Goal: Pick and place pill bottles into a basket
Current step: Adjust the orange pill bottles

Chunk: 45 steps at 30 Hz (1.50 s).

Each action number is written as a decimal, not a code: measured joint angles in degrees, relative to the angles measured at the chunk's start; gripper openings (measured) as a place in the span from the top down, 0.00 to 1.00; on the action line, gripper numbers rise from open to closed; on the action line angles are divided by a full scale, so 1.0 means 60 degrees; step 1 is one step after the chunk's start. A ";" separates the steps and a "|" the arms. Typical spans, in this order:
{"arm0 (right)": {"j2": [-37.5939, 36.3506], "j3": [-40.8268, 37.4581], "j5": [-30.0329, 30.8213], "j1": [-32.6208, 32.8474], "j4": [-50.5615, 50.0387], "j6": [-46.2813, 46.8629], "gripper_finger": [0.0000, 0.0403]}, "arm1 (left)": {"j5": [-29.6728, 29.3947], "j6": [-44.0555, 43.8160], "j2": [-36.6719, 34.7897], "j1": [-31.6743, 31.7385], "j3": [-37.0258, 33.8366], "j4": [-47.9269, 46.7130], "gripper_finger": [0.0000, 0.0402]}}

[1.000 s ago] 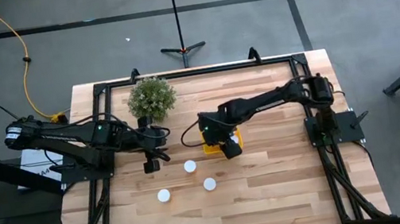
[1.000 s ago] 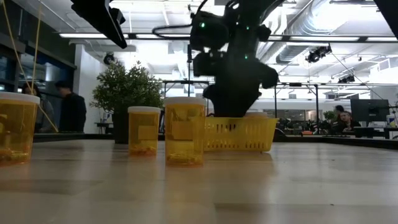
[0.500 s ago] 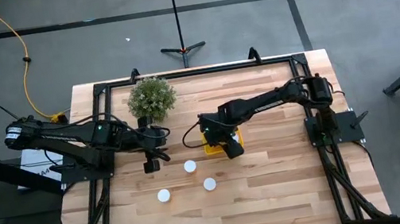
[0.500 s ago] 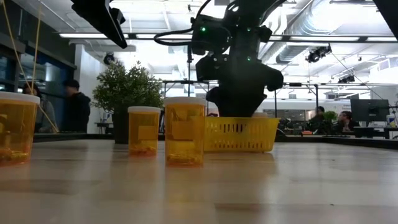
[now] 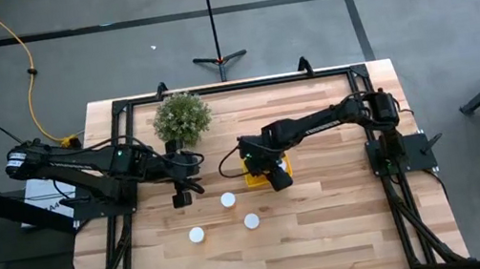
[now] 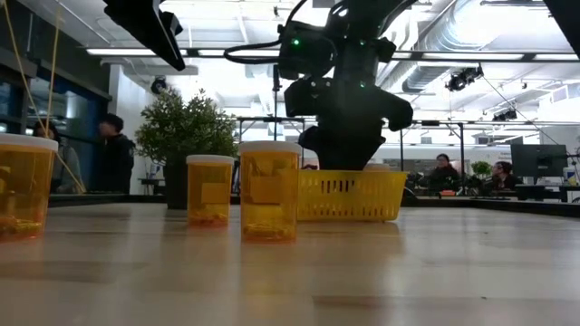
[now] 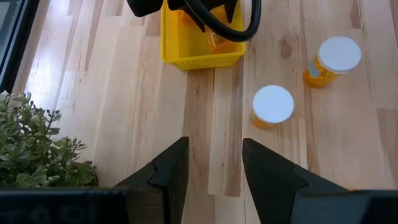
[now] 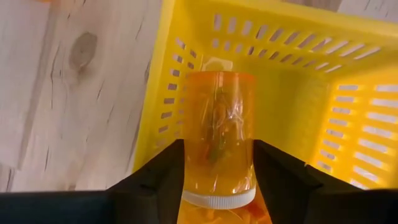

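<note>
The yellow basket (image 5: 256, 172) stands at mid-table, and my right gripper (image 5: 274, 175) hangs over it. In the right wrist view my right gripper (image 8: 219, 149) is part open around a pill bottle (image 8: 217, 124) inside the basket (image 8: 348, 124). Three more pill bottles stand upright on their bases on the table (image 5: 228, 199) (image 5: 196, 235) (image 5: 252, 220). My left gripper (image 5: 182, 198) is open and empty to the basket's left, above the table. Two of the bottles (image 7: 272, 106) (image 7: 336, 59) lie ahead of it. My right gripper has the pill bottle between its two parted fingers, at the orange body just below the white cap (image 8: 194, 177). The fingers come from above and point down into the basket. The bottle's cap is toward the wrist and its bottom is down between the basket walls. I cannot tell whether the bottom rests on the basket floor.
A bushy green potted plant (image 5: 182, 117) stands at the far left of the table, behind my left gripper. More orange (image 8: 236, 218) shows in the basket below the cap of the bottle between my right gripper's fingers. Bare wood lies toward the near edge (image 5: 270, 265).
My right gripper has stayed over the basket and the bottle, only shifting and turning slightly. My left gripper has kept still.
</note>
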 joint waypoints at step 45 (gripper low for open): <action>0.0006 -0.0040 0.0882 0.0146 0.0314 -0.0069 0.59 | 0.0102 0.0066 0.0000 0.0001 0.0000 -0.0007 0.54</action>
